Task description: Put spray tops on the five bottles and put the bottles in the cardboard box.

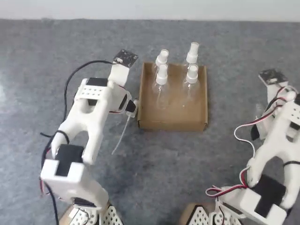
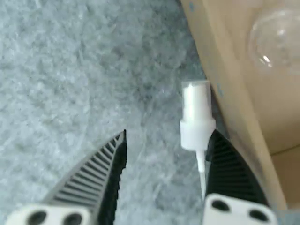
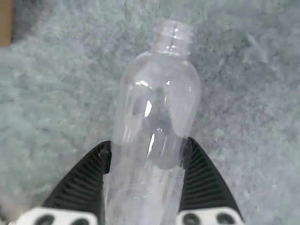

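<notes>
Left wrist view: left end effector [image 2: 168, 136] gapes around a spray top [image 2: 197, 117]. Right end effector [image 3: 146, 143] clamps an uncapped bottle [image 3: 157, 103].

Grey fuzzy mat [image 1: 187, 159] covers table; pale wall strip [image 1: 150, 8] along far edge.

Two white plastic arms [image 1: 89, 117] with black servo blocks, black ribbed fingers [image 2: 101, 183], thin red, white and black cables [image 1: 224, 188].

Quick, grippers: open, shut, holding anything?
Left gripper: open, spray top beside one jaw, ungripped.
Right gripper: closed on the uncapped bottle.
</notes>
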Controlling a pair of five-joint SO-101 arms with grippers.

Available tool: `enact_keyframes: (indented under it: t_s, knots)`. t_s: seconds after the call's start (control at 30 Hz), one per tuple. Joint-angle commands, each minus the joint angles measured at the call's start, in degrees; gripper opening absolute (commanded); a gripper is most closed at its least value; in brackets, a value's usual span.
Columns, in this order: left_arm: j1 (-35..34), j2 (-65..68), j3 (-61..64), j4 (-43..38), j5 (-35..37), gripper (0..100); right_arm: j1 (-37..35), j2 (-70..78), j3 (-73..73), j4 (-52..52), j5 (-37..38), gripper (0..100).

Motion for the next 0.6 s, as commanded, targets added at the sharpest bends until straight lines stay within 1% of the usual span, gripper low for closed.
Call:
enact_keyframes:
  t_s: [0.0, 0.2, 0.33, 0.43, 0.57]
  knots:
    - [0.44, 1.32, -5.49, -1.05, 0.53, 26, 0.75, -0.40, 2.02, -4.97, 0.62, 0.6]
    - [2.02, 6.07, -8.84, -1.41, 0.53, 26, 0.75, -0.04, 4.31, -6.81, 0.62, 0.6]
    - [1.23, 11.25, -11.82, -1.05, 0.62, 25, 0.84, -0.04, 4.40, -6.55, 0.70, 0.6]
    - [-1.32, 12.31, -12.88, -0.97, 0.62, 19, 0.84, -0.13, 4.40, -6.29, 0.70, 0.6]
    - [-4.13, 9.76, -12.97, -0.97, 0.62, 10, 0.48, 0.04, 4.75, -6.90, 0.79, 0.6]
